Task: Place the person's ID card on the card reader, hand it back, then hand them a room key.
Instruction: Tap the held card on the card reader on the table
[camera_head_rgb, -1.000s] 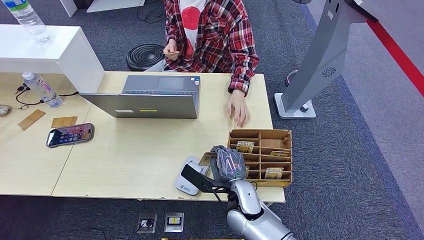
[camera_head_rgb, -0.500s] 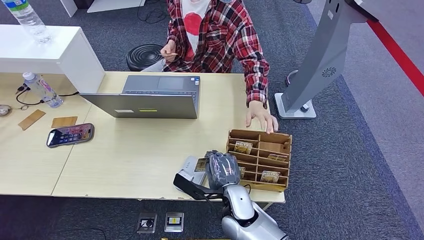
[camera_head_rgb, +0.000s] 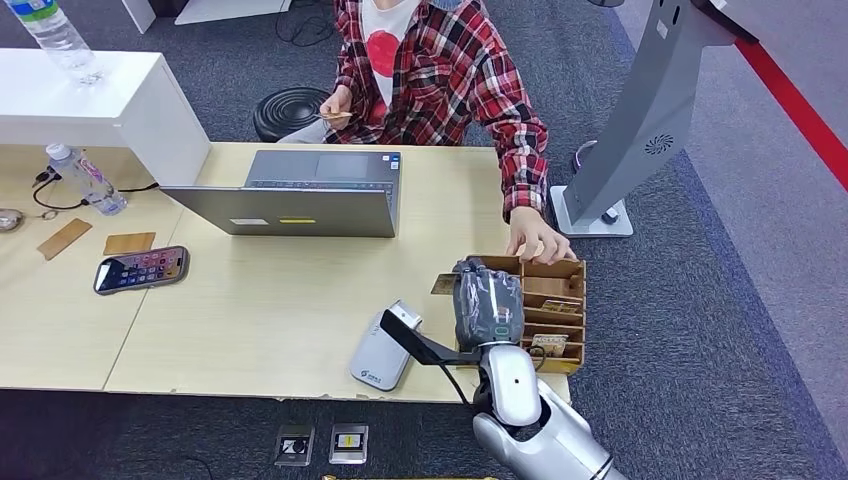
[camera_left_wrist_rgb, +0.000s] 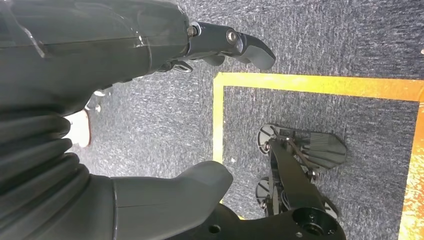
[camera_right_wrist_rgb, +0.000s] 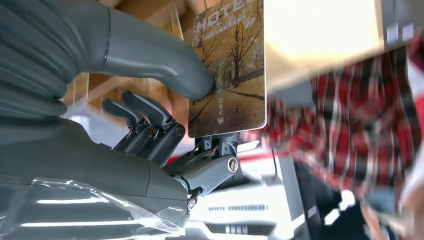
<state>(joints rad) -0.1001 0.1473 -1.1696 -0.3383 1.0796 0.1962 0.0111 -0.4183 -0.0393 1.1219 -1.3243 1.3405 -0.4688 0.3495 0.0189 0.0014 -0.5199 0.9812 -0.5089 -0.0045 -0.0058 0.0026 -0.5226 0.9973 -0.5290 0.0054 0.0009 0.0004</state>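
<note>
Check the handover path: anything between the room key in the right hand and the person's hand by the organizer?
Nothing visible. The right hand holds the room key over the wooden organizer, and the person's hand rests at the organizer's far edge, close by.

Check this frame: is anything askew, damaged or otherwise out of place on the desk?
Nothing looks damaged or spilled. The card reader lies skewed near the table's front edge. The right robot hand pinches a room key beside the wooden organizer.

Desk (camera_head_rgb: 270, 330): laptop (camera_head_rgb: 290, 195), phone (camera_head_rgb: 140, 270), reader (camera_head_rgb: 383, 350), organizer (camera_head_rgb: 550, 300).
</note>
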